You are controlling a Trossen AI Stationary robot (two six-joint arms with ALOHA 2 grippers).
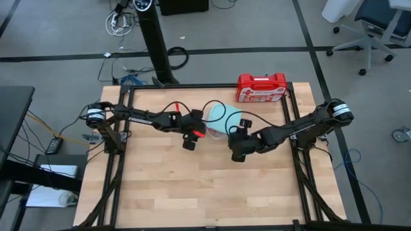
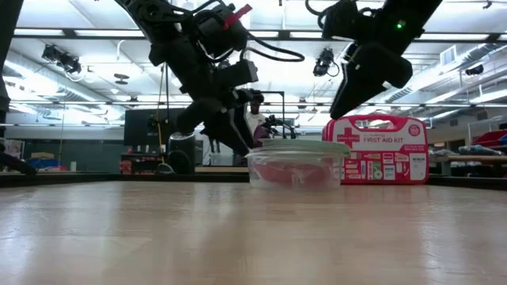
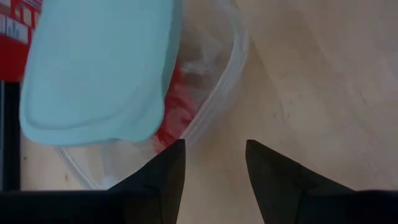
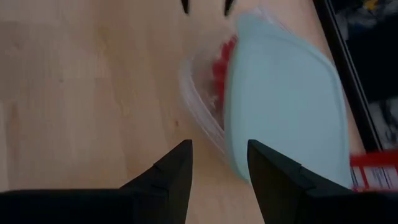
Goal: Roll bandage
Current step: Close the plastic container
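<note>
From above, a wooden table [image 1: 192, 192] is seen with two dark arms reaching toward its middle, where a clear plastic container [image 1: 217, 133] sits under a pale blue lid [image 1: 221, 117] that lies askew on it. The left gripper [image 1: 190, 142] is held just beside the container's left edge, and the right gripper [image 1: 238, 154] just beside its right corner; a red first-aid case [image 1: 261, 88] stands at the table's far edge, well apart from both. In the low view the container [image 2: 295, 169] is seen resting on the table [image 2: 253, 237] with the lid [image 2: 297, 146] laid loosely on top, and a red mass — the bandage [image 2: 291, 173] — is made out through its clear wall; the first-aid case [image 2: 379, 150] stands behind it to the right, and both arms come down from above without touching the container. From the left wrist, the two dark fingers [image 3: 163, 177] are seen parted with bare wood between them and nothing held; the lid [image 3: 99, 68] covers most of the container [image 3: 221, 93], and the bandage [image 3: 174, 109] shows as a red strip inside, at the lid's edge. From the right wrist, that gripper's fingers [image 4: 171, 177] are likewise seen spread apart and empty — the container's rim [image 4: 199, 112] lies just ahead of them, the lid [image 4: 286, 99] is tilted over it, and a little of the bandage [image 4: 221, 68] is visible inside.
</note>
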